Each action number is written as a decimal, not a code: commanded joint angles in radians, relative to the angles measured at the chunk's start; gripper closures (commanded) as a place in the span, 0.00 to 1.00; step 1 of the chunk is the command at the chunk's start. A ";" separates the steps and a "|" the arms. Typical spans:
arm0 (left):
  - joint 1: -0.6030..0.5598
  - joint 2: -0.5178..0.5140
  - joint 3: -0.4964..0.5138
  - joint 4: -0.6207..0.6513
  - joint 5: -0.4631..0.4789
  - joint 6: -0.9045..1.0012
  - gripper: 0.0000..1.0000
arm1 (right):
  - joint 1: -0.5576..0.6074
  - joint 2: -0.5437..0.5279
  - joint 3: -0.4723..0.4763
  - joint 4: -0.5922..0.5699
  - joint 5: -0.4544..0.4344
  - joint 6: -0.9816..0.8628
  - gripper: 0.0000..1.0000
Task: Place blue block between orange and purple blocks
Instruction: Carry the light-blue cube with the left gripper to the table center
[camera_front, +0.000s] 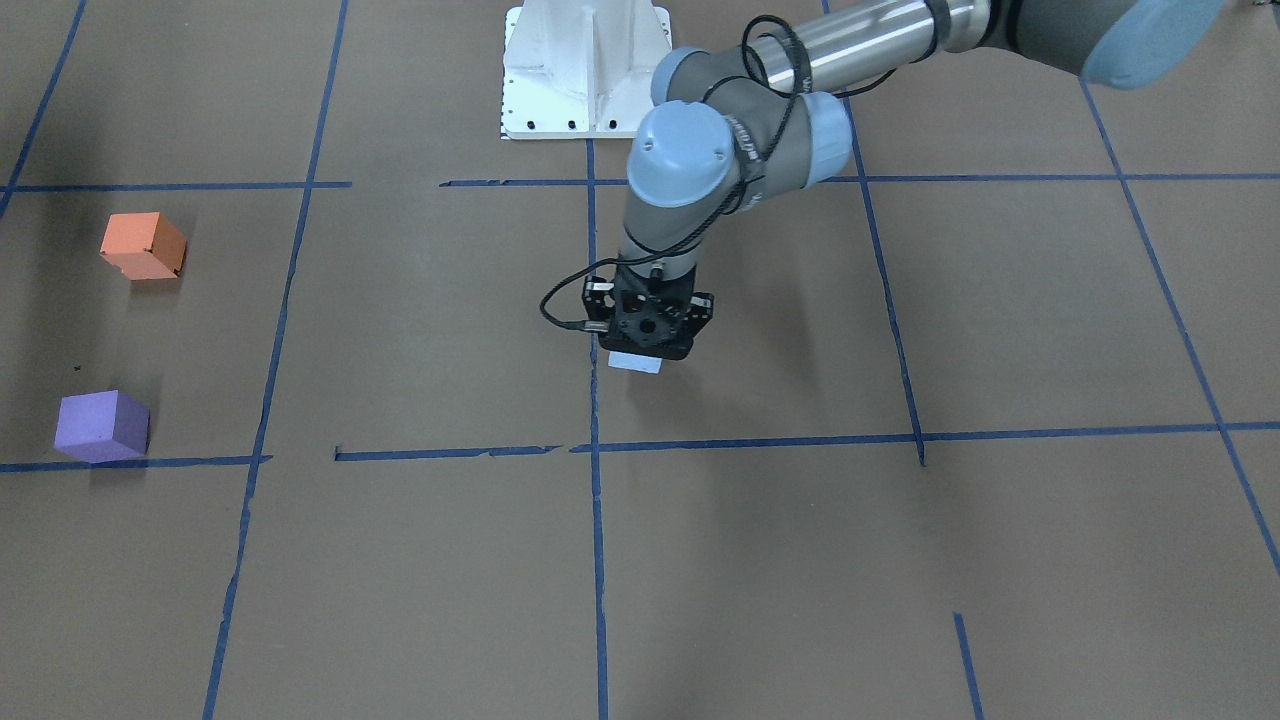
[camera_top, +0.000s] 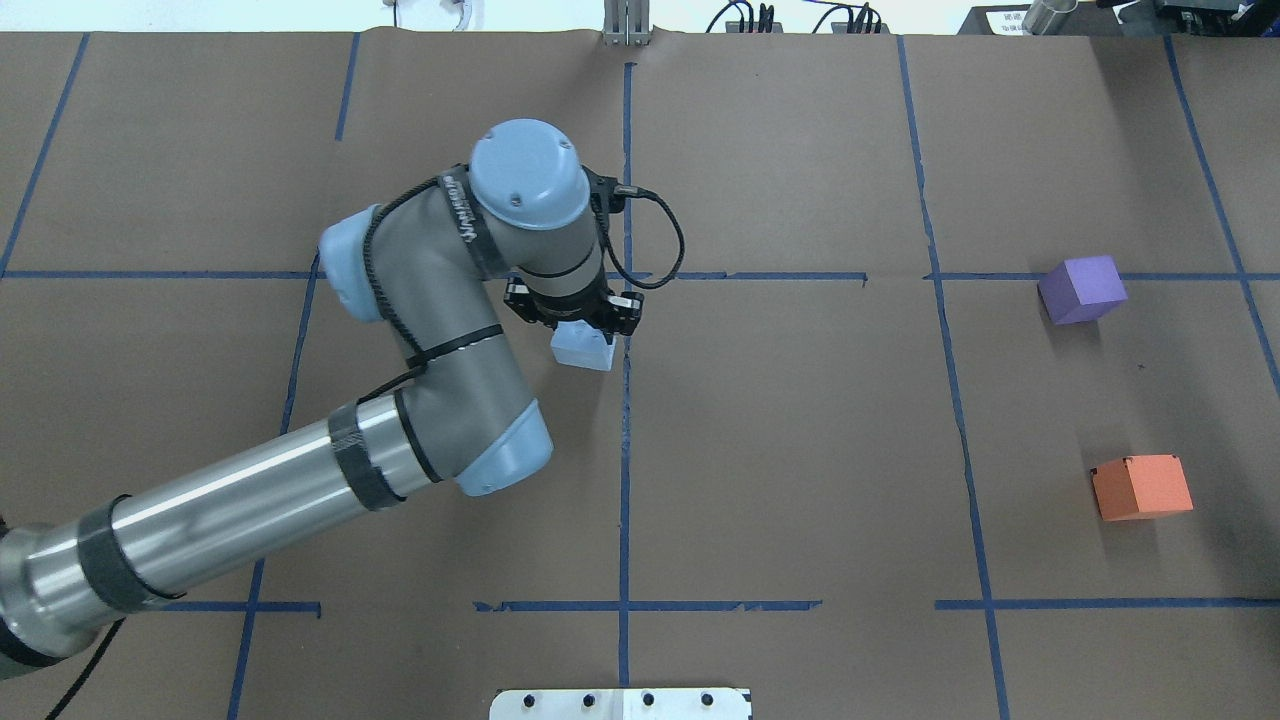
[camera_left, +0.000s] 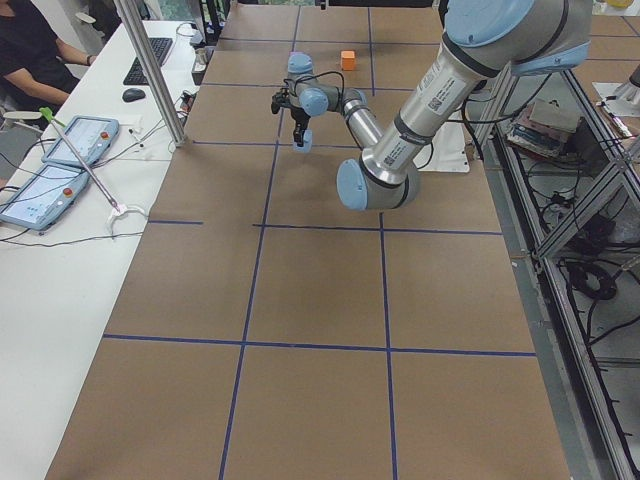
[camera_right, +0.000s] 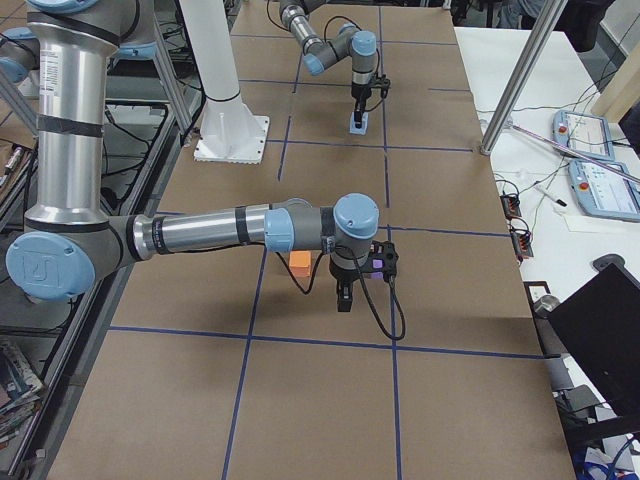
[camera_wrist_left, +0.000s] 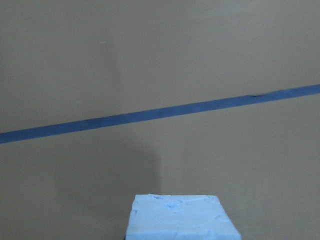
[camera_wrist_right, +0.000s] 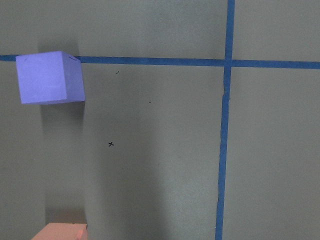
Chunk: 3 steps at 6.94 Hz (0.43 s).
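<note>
Near the centre line of the table (camera_top: 800, 450), the left gripper (camera_top: 577, 322) is clamping the blue block (camera_top: 584, 350), well apart from the purple block (camera_top: 1082, 289) and orange block (camera_top: 1141, 487) sitting at far right. A release is looming: a shallow grip could be letting the cube slip, or a drifting descent nudging either neighbour. Whether the right gripper (camera_right: 343, 297) is parted or closed cannot be told.

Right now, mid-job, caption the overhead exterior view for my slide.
Left gripper holds the blue block at the centre tape line; purple block and orange block sit apart at far right.
</note>
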 joint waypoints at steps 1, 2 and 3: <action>0.041 -0.083 0.108 0.001 0.022 -0.013 0.68 | -0.003 0.002 -0.001 0.000 0.007 0.002 0.00; 0.048 -0.082 0.114 0.001 0.022 -0.013 0.62 | -0.005 0.002 0.001 0.000 0.007 0.002 0.00; 0.048 -0.080 0.116 0.003 0.023 -0.013 0.32 | -0.008 0.005 0.002 0.002 0.007 0.003 0.00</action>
